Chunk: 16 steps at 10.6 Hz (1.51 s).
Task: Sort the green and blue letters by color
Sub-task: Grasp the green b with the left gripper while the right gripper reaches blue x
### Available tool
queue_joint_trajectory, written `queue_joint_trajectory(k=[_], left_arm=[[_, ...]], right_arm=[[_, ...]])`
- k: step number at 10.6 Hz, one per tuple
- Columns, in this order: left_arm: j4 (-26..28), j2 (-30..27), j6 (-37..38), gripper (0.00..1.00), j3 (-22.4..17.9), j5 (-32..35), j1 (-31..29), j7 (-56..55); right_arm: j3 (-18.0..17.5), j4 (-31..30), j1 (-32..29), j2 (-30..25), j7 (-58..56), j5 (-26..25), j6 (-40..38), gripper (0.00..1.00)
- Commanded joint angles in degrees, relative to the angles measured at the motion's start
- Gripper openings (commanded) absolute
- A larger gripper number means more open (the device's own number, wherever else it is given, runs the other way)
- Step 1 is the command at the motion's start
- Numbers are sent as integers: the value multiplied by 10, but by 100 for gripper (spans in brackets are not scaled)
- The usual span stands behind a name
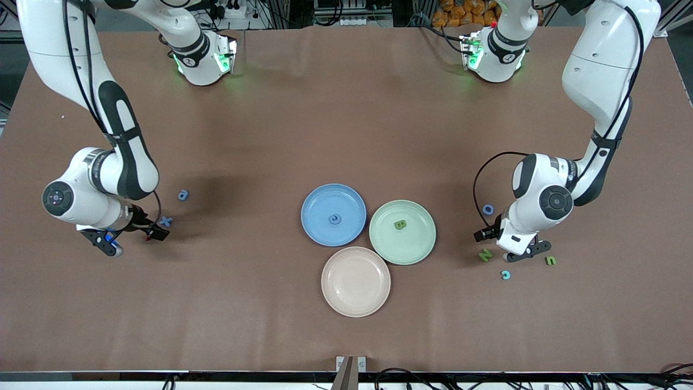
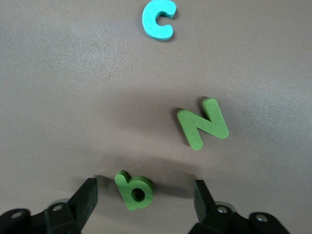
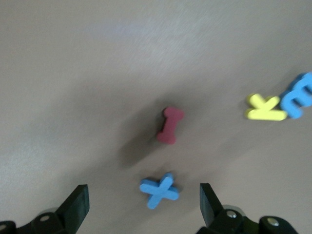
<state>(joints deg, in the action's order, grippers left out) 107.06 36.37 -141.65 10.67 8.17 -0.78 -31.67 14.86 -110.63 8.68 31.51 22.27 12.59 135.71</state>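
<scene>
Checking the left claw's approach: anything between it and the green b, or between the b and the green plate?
Nothing visible. The left claw stands open astride the green b, no other letter between the fingers. The green N lies beside it, apart. Bare table runs from there to the green plate.

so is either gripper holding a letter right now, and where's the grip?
Nothing held. Left gripper is open, fingers straddling the green b on the table without touching it. Right gripper is open over the blue x.
</scene>
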Motion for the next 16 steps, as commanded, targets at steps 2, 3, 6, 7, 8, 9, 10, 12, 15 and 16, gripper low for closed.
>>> queue_joint_trajectory(k=[2,3,6,7,8,9,10,12,15,16], left_arm=[[13,-1,-23,45,8,15,-11,-7],[13,-2,-23,20,8,15,-11,0],[12,-2,-22,0,8,17,-8,6],[11,-4,-22,0,8,16,-8,5],[5,-9,-20,0,8,16,-6,3],[2,-20,-14,0,8,14,-6,3],[-2,-30,3,0,8,12,-4,-1],[-33,-45,49,0,8,1,11,-5],[-68,-48,72,0,8,-20,59,-62],[-95,-41,83,0,8,-21,78,-102]], right_arm=[[-23,-33,8,-1,-76,24,31,100],[-23,-34,-1,-1,-126,24,31,100],[-24,-40,-31,-1,-202,25,32,100],[-24,-40,-29,-1,-196,27,32,100],[-24,-40,-28,-1,-191,28,33,100],[-24,-40,-28,0,-185,28,33,100],[-24,-41,-26,0,-179,28,33,100],[-24,-60,-21,2,-177,28,73,100],[-24,-73,-12,0,-177,28,92,100],[-24,-73,-12,-3,-176,28,87,100]])
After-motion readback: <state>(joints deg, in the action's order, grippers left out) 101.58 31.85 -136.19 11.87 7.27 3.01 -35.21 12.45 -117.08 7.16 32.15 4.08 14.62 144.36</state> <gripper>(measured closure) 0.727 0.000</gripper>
